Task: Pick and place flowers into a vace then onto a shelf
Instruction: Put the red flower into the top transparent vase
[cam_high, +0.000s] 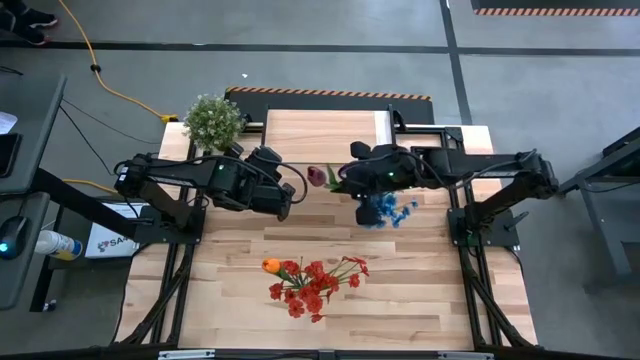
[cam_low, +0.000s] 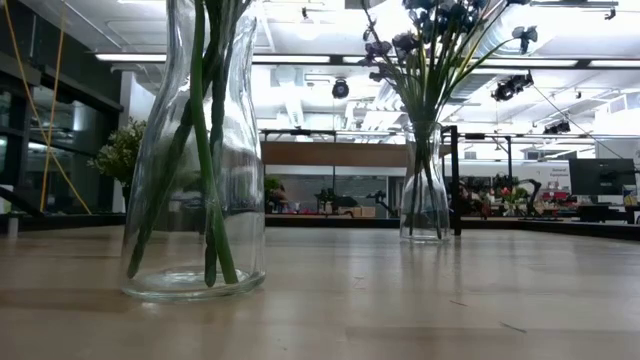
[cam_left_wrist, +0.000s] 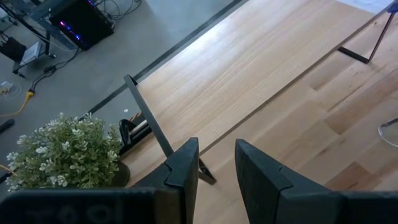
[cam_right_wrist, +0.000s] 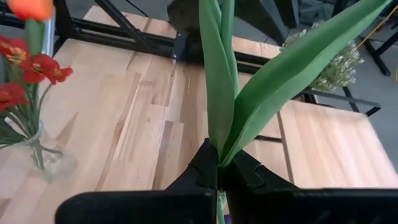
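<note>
Closest to the low camera, at left of frame, a clear glass vase holds green stems: the red and orange flowers, lower centre of the high view. Behind, right of centre, a second vase carries blue blooms. Right hand, at centre, is clamped on a leafy stem with maroon bloom, presumably for insertion. Left hand, centre-left, hangs with fingers apart, holding nothing, above the worktop. Shelf at top centre is unloaded.
</note>
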